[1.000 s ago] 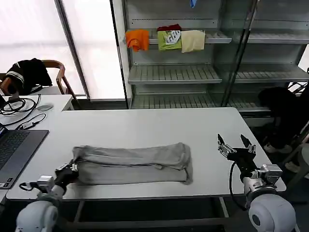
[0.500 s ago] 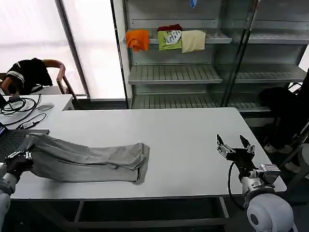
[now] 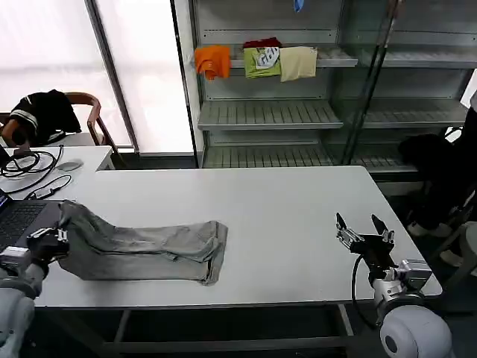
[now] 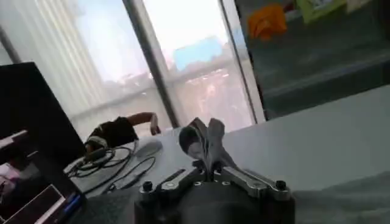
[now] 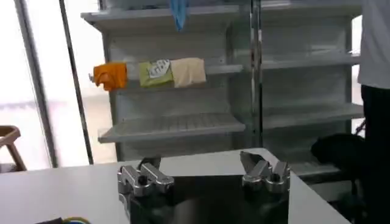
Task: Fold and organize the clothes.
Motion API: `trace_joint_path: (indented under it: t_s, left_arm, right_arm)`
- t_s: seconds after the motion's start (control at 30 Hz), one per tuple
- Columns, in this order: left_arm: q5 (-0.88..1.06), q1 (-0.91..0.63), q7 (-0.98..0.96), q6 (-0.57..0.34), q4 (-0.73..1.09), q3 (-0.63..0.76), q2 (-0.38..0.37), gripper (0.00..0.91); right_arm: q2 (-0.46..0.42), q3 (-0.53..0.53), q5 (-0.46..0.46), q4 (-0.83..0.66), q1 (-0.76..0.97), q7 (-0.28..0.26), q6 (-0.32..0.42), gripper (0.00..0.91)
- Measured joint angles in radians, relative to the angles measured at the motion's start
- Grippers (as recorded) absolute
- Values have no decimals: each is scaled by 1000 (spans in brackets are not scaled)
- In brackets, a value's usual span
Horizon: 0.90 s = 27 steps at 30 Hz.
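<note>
At the lower left of the head view, a light grey shirt [image 3: 141, 250] lies folded into a long band across the white counter [image 3: 283, 209]. Its left end is lifted and bunched at the counter's left edge, where the left gripper [image 3: 46, 242] has its fingers clenched on the cloth. From there the band runs toward the middle of the frame and ends in a soft rounded fold left of centre. In the left wrist view, the left gripper's fingers [image 4: 204, 143] stand pressed together with a pinch of grey fabric between them, and more of the shirt shows at the lower right of that frame.

At the lower right of the head view, the right gripper [image 3: 364, 233] hovers over the counter's right end, fingers spread apart and holding nothing, well apart from the shirt. The right wrist view shows the same released fingers [image 5: 146, 173] over bare counter.

In the upper middle of the head view, orange, green and cream garments [image 3: 257, 62] sit on a metal shelf [image 3: 268, 112]. A laptop [image 3: 16, 220] lies at the far left edge.
</note>
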Motion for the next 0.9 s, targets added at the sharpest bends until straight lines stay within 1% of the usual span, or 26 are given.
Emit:
trace_joint_path:
  t_s: [0.27, 0.47, 0.9]
  left_arm:
    - [59, -8, -30, 25, -50, 155, -73, 20]
    - [81, -22, -49, 44, -78, 262, -112, 20]
    - [91, -70, -80, 80, -114, 432, -158, 20]
  right_arm:
    - [7, 12, -4, -3, -19, 1, 4, 907]
    - [8, 17, -10, -11, -33, 1, 10, 907]
    - [18, 7, -33, -24, -39, -1, 13, 907]
